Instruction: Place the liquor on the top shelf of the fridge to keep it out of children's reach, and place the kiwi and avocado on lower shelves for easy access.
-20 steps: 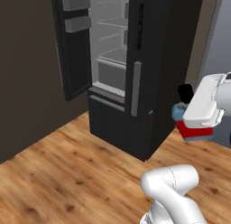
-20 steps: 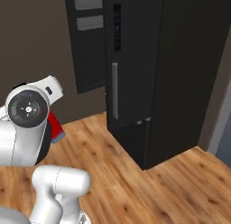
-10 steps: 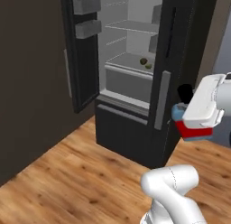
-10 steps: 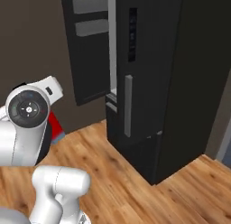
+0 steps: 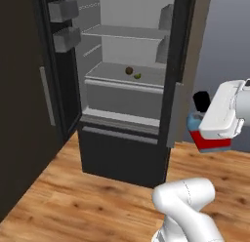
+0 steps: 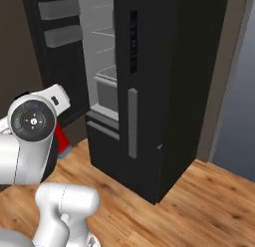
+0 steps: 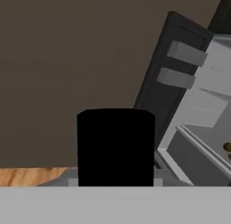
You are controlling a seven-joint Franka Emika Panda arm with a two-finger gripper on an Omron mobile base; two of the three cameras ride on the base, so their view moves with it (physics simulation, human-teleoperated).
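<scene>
Fridge (image 5: 122,158): tall, black outside, pale grey inside; left door swung open, carrying two grey door bins (image 5: 63,24) near its top. Stands on a wooden floor (image 5: 63,202) against a dark brown wall (image 5: 19,114).

Top shelf (image 5: 124,32): thin, flat, pale grey, spanning the upper interior; nothing seen resting on it.

Lower shelf (image 5: 122,83): deeper grey, raised front lip, with grey drawer fronts beneath.

Kiwi (image 5: 129,70): small olive-brown ball on the lower shelf, towards its back and about midway across.

Avocado (image 5: 137,76): small yellow-green oval on the same shelf, just beside the kiwi on its right and nearer the front lip.

Liquor (image 5: 207,138): squat bottle, red lower body, light blue upper part, black cap (image 7: 116,146). Held off the floor outside the fridge, to the right of its open front, upright in the left base view. In the right base view a strip of its red body (image 6: 62,139) shows behind the arm's wrist.

Gripper (image 5: 215,126): drawn in and clamped on the liquor; its fingers are hidden behind the white hand, and in the hand view the black cap stands close before the camera.
</scene>
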